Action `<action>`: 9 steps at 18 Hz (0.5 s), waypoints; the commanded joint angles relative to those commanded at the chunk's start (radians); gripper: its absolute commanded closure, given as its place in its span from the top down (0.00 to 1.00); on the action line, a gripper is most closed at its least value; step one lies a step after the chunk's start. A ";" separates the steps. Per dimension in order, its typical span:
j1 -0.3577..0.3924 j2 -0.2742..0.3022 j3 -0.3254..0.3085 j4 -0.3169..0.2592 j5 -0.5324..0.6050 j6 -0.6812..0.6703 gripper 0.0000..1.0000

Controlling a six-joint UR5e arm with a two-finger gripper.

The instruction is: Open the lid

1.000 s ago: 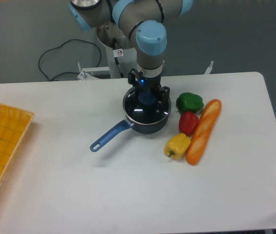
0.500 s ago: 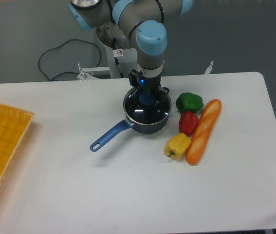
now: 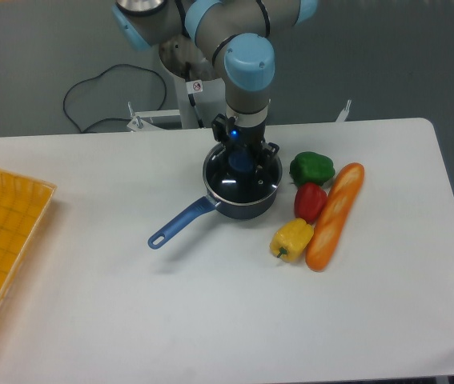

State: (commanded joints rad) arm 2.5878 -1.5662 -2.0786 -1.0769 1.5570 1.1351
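The UR5e arm's two-finger gripper [image 3: 242, 162] points straight down over the round, dark see-through glass lid [image 3: 241, 178] with its metal rim, which sits flat on the dark-blue saucepan [image 3: 247, 206] near the back middle of the white table [image 3: 210, 304]. The fingers stand on either side of the lid's round blue knob [image 3: 241, 162] at its centre and seem closed against it, though from this high, distant view real contact cannot be confirmed. A small blue light glows on the wrist above the fingers.

The saucepan's long blue handle [image 3: 180, 223] runs out toward the front left, its tip raised above the table.

Just right of the pan lie 4 food items in a tight cluster: a green bell pepper [image 3: 311, 168] at the back, a red bell pepper [image 3: 310, 201] touching it in front, a yellow bell pepper [image 3: 291, 239] nearer the front, and a long orange-brown baguette [image 3: 335, 214] lying along their right side.

A yellow mesh tray [image 3: 2, 232] sits at the left edge of the table, well apart from the pan.
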 joint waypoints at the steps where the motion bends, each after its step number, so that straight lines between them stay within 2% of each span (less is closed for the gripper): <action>1: 0.000 0.000 0.005 0.000 0.000 0.002 0.46; 9: 0.003 0.002 0.048 -0.011 0.002 0.002 0.41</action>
State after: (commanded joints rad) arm 2.5909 -1.5647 -2.0311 -1.0876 1.5585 1.1367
